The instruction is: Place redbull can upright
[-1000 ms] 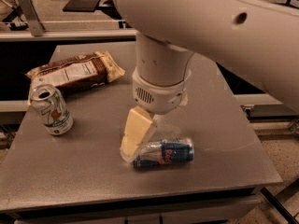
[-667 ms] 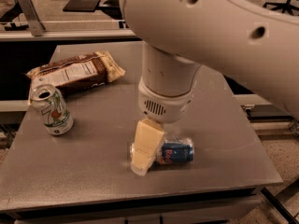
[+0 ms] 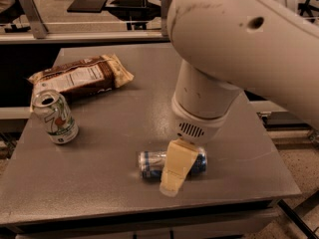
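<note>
The redbull can (image 3: 149, 164) lies on its side on the grey table (image 3: 99, 193), near the front edge, right of centre. Its blue and silver panels show at both ends. My gripper (image 3: 175, 171) hangs from the big white arm (image 3: 234, 44) and has come down right at the can. Its cream-coloured part covers the can's middle from the front. The can's far side is hidden behind the gripper.
A wider white-and-green can (image 3: 55, 116) stands upright at the table's left, its top opened. A brown snack bag (image 3: 82, 76) lies flat at the back left. The table's front edge is close below the redbull can. Another table with a dark pad (image 3: 87, 3) stands behind.
My gripper has moved right and lower, from the can's left end to over its middle. The can has stayed lying in place.
</note>
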Motion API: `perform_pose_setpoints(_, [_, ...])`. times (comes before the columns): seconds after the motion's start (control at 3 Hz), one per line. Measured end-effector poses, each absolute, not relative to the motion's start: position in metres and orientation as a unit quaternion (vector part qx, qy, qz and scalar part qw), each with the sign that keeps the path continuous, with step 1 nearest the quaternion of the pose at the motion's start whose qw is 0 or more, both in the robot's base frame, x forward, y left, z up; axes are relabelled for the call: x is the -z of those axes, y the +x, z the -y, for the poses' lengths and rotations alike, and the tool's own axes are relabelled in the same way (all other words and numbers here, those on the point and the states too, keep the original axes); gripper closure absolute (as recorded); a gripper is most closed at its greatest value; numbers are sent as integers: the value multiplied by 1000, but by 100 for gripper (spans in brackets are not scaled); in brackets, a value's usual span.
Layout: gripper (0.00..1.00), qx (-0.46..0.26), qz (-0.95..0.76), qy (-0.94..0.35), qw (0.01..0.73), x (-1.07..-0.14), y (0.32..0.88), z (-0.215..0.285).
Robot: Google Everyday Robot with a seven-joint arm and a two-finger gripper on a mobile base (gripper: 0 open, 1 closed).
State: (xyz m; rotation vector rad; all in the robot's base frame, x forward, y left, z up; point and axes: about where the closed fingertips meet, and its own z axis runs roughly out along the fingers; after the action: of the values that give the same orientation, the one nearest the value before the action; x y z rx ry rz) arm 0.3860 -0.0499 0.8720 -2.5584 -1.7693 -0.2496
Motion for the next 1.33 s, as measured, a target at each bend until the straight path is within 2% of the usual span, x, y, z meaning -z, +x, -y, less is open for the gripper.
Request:
perform_pose_setpoints(1.0, [0, 70, 582, -810, 24, -837, 408, 63])
perform_pose_setpoints(1.33, [15, 60, 589, -806, 16, -834, 407, 63])
